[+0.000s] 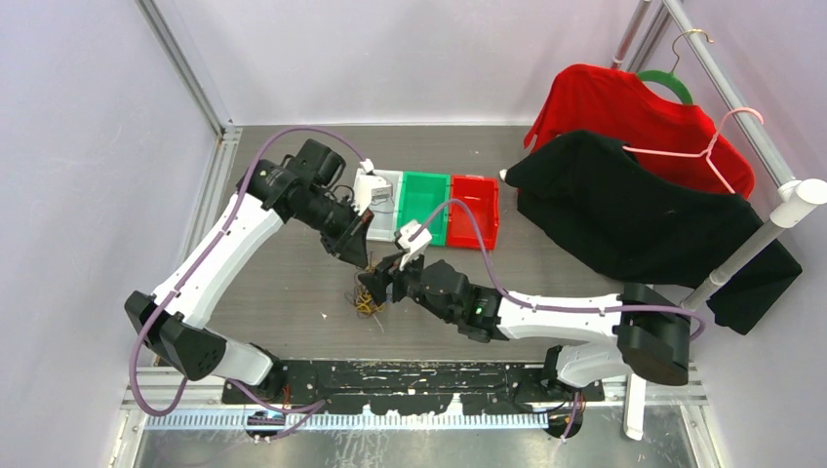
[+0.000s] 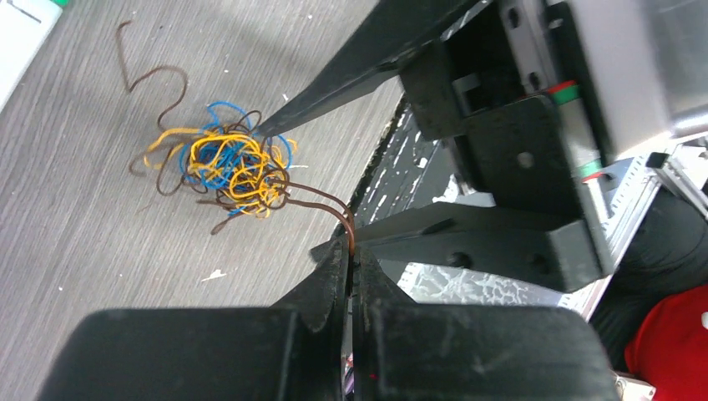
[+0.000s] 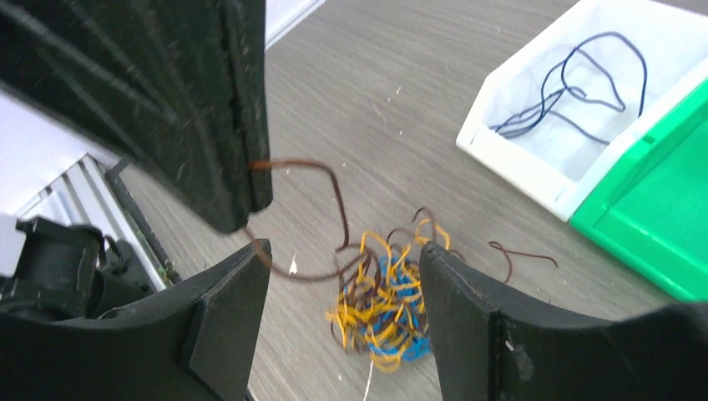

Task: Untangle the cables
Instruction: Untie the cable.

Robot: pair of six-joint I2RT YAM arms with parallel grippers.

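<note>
The left gripper (image 2: 352, 255) is clenched on one brown cable (image 2: 351, 234), which runs from its fingertips to the cable tangle (image 2: 234, 167) just ahead. The right gripper (image 3: 342, 284) is released, and the tangle lies between its spread jaws.

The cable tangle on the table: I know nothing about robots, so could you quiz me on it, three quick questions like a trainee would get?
1. True or false: the left claw is shut on a brown cable leading out of the tangle.
2. Which bin holds a dark cable? A) the white bin B) green C) red
3. Fill in: the right claw hangs by the tangle with its jaws ____.
Key: 1 true; 2 A; 3 open.
</note>
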